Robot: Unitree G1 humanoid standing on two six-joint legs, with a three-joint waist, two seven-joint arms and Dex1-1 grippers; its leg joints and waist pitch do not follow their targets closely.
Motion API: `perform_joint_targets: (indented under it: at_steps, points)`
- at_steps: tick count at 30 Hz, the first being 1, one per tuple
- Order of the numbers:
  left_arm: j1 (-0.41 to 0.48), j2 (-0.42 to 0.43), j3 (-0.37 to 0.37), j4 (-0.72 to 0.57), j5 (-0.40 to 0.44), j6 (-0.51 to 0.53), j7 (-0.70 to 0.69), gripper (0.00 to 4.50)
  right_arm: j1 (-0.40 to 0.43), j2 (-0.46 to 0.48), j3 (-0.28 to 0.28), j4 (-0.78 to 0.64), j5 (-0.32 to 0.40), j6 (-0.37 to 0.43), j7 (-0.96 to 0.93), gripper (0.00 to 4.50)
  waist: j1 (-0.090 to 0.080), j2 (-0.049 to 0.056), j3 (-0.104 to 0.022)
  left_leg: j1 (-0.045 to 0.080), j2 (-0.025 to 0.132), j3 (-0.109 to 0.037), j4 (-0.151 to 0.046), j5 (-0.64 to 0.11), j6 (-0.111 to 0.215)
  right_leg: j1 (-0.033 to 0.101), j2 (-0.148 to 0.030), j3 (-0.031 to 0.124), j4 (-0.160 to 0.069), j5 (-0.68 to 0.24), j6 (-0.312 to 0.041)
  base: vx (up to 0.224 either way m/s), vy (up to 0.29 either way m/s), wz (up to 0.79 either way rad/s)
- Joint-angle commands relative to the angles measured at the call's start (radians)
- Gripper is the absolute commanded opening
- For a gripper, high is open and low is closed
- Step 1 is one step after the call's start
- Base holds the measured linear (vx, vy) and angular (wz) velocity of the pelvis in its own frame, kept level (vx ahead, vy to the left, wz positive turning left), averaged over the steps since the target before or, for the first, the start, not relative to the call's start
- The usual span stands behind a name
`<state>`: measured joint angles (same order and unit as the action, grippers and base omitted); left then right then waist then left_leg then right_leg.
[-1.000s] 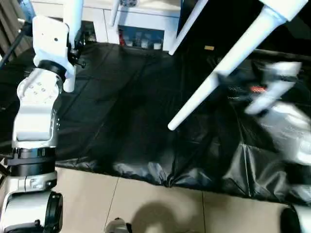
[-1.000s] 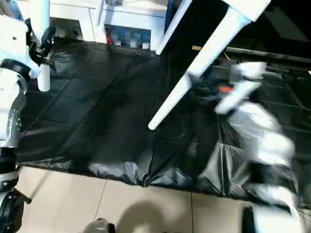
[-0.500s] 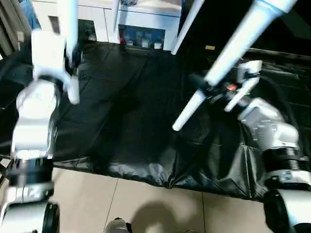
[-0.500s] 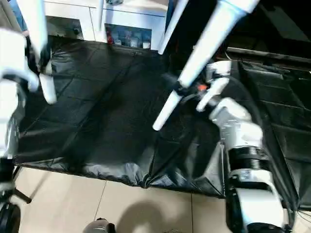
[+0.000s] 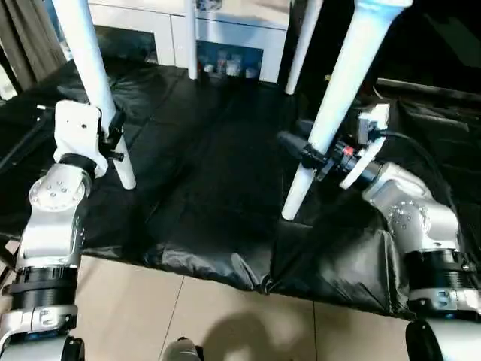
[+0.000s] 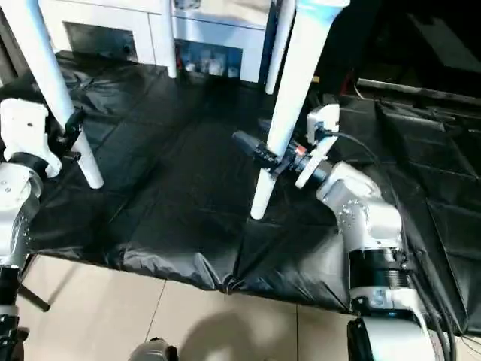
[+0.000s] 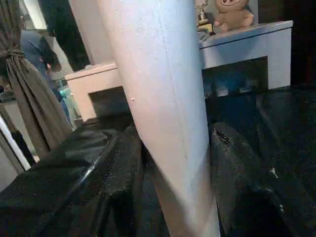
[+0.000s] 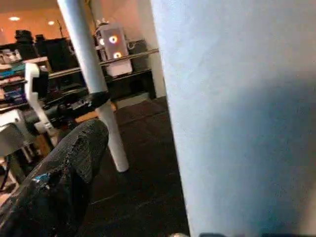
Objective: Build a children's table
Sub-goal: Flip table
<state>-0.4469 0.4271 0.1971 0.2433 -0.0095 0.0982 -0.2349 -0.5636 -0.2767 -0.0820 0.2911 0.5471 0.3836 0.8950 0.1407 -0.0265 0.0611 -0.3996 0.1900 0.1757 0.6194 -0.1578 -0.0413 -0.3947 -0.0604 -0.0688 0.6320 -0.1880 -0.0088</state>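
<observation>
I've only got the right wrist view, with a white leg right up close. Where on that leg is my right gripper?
Observer: The right gripper sits low on the right leg, a little above its foot.
Operator: Closed on it?
Observer: No, open; one finger stands clear of the leg.
Operator: And the left side?
Observer: The left gripper is shut on the left leg, also low down.
</observation>
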Motion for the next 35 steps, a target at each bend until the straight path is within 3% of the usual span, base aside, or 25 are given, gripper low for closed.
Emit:
perform_joint_targets:
  at_steps: [1, 2, 5, 8, 9, 11, 13, 15, 17, 19, 20, 25, 28, 31, 33, 35]
  points:
    - [0.041, 0.013, -0.114, 0.022, 0.081, 0.015, -0.041, 1.66, 0.013, 0.012, 0.037, -0.037, 0.0, 0.016, 0.014, 4.5, -0.011, 0.025, -0.073, 0.044, 0.049, -0.028, -0.095, -0.38, -0.074, 0.02, -0.085, 0.051, -0.084, -0.257, -0.149, 0.0, 0.0, 0.0]
    - [0.047, 0.017, -0.113, 0.014, 0.088, 0.016, -0.036, 1.66, 0.015, 0.012, 0.036, -0.033, -0.009, 0.013, 0.006, 4.5, -0.013, 0.025, -0.072, 0.043, 0.049, -0.028, -0.095, -0.383, -0.075, 0.019, -0.085, 0.05, -0.084, -0.258, -0.149, 0.0, 0.0, 0.0]
    - [0.106, 0.022, -0.088, -0.063, 0.061, 0.053, -0.05, 2.36, 0.026, 0.002, 0.031, -0.017, -0.038, -0.01, -0.01, 4.5, -0.017, 0.026, -0.07, 0.044, 0.05, -0.031, -0.097, -0.421, -0.087, 0.018, -0.086, 0.05, -0.086, -0.29, -0.15, 0.0, 0.0, 0.0]
    - [0.183, 0.014, -0.039, -0.157, 0.005, 0.078, -0.056, 2.45, 0.056, -0.006, 0.023, -0.039, -0.055, -0.031, -0.031, 4.5, -0.026, 0.02, -0.067, 0.042, 0.049, -0.029, -0.099, -0.434, -0.085, 0.015, -0.087, 0.051, -0.09, -0.318, -0.145, 0.0, 0.0, 0.0]
    - [0.211, 0.008, -0.019, -0.189, -0.02, 0.086, -0.059, 2.72, 0.07, -0.006, 0.018, -0.053, -0.058, -0.036, -0.046, 4.5, -0.027, 0.021, -0.068, 0.043, 0.047, -0.027, -0.097, -0.429, -0.078, 0.013, -0.085, 0.053, -0.093, -0.332, -0.14, 0.0, 0.0, 0.0]
    - [0.266, -0.007, 0.01, -0.245, -0.053, 0.083, -0.061, 2.77, 0.099, -0.003, 0.005, -0.082, -0.064, -0.048, -0.078, 4.5, -0.026, 0.021, -0.068, 0.036, 0.05, -0.029, -0.099, -0.411, -0.074, 0.017, -0.087, 0.053, -0.094, -0.327, -0.14, 0.0, 0.0, 0.0]
    - [0.349, -0.027, 0.039, -0.311, -0.084, 0.062, -0.058, 2.98, 0.153, 0.009, -0.009, -0.134, -0.079, -0.073, -0.124, 4.5, -0.03, 0.022, -0.067, 0.038, 0.05, -0.03, -0.101, -0.433, -0.074, 0.013, -0.083, 0.052, -0.096, -0.34, -0.134, 0.0, 0.0, 0.0]
    - [0.351, -0.027, 0.039, -0.313, -0.084, 0.062, -0.058, 3.19, 0.154, 0.009, -0.01, -0.135, -0.079, -0.074, -0.125, 4.5, -0.035, 0.019, -0.062, 0.036, 0.048, -0.03, -0.102, -0.454, -0.071, 0.013, -0.084, 0.051, -0.102, -0.375, -0.124, 0.0, 0.0, 0.0]
    - [0.485, -0.062, 0.068, -0.422, -0.107, 0.039, -0.04, 3.28, 0.257, 0.038, -0.024, -0.237, -0.089, -0.107, -0.184, 4.5, -0.034, 0.016, -0.059, 0.036, 0.052, -0.032, -0.105, -0.457, -0.065, 0.011, -0.089, 0.054, -0.11, -0.414, -0.104, 0.0, 0.0, 0.0]
    - [0.502, -0.067, 0.071, -0.436, -0.106, 0.034, -0.036, 3.48, 0.273, 0.043, -0.025, -0.254, -0.088, -0.11, -0.193, 4.5, -0.04, 0.014, -0.059, 0.04, 0.045, -0.029, -0.106, -0.474, -0.059, 0.009, -0.08, 0.052, -0.117, -0.458, -0.085, 0.0, 0.0, 0.0]
    - [0.545, -0.089, 0.073, -0.476, -0.114, 0.014, -0.03, 3.59, 0.324, 0.044, -0.02, -0.297, -0.096, -0.119, -0.209, 4.5, -0.04, 0.015, -0.06, 0.041, 0.044, -0.029, -0.105, -0.472, -0.058, 0.009, -0.081, 0.052, -0.118, -0.462, -0.08, 0.0, 0.0, 0.0]
    - [0.671, -0.184, 0.0, -0.619, -0.155, 0.018, -0.015, 3.99, 0.494, 0.044, -0.032, -0.418, -0.109, -0.099, -0.268, 4.5, -0.033, 0.01, -0.051, 0.042, 0.054, -0.029, -0.117, -0.479, -0.051, 0.009, -0.08, 0.054, -0.132, -0.466, -0.061, 0.0, 0.0, 0.0]
    - [0.699, -0.239, -0.01, -0.655, -0.153, 0.044, 0.038, 4.03, 0.545, 0.057, -0.049, -0.472, -0.128, -0.099, -0.325, 4.5, -0.041, 0.006, -0.043, 0.052, 0.044, -0.034, -0.113, -0.562, -0.065, 0.002, -0.081, 0.049, -0.15, -0.598, -0.022, 0.0, 0.0, 0.0]
    - [0.7, -0.276, -0.025, -0.685, -0.146, 0.094, 0.082, 4.03, 0.573, 0.063, -0.062, -0.511, -0.148, -0.076, -0.39, 4.5, -0.05, 0.005, -0.041, 0.05, 0.039, -0.041, -0.111, -0.568, -0.068, 0.004, -0.081, 0.042, -0.158, -0.649, 0.01, 0.0, 0.0, 0.0]
    - [0.701, -0.293, -0.054, -0.722, -0.117, 0.112, 0.105, 4.03, 0.613, 0.052, -0.037, -0.558, -0.19, -0.074, -0.421, 4.5, -0.058, 0.005, -0.039, 0.051, 0.039, -0.043, -0.112, -0.58, -0.07, 0.003, -0.077, 0.04, -0.161, -0.65, 0.018, 0.0, 0.0, 0.0]
    - [0.705, -0.284, -0.069, -0.746, -0.06, 0.102, 0.116, 4.03, 0.646, 0.042, -0.006, -0.588, -0.202, -0.054, -0.425, 4.5, -0.06, 0.005, -0.04, 0.047, 0.04, -0.048, -0.117, -0.586, -0.067, 0.012, -0.078, 0.035, -0.163, -0.64, 0.025, 0.0, 0.0, 0.0]
